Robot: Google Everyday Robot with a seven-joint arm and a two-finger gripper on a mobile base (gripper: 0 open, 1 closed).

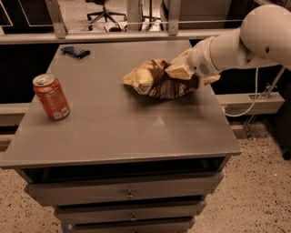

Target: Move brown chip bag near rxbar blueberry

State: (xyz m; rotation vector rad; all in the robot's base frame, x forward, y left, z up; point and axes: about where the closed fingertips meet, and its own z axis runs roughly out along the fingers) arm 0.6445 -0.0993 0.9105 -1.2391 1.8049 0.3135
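Note:
The brown chip bag (154, 81) is a crinkled tan and dark brown bag lying right of the middle of the grey table (113, 127). My gripper (182, 73) comes in from the right on a white arm and is shut on the bag's middle. The rxbar blueberry (75, 52) is a small flat dark blue bar at the table's far left corner, well away from the bag.
An orange-red soda can (51, 97) stands upright near the table's left edge. Drawers (129, 193) sit below the table top. A railing and an office chair (105, 11) stand behind the table. A white cable (248, 104) hangs at the right.

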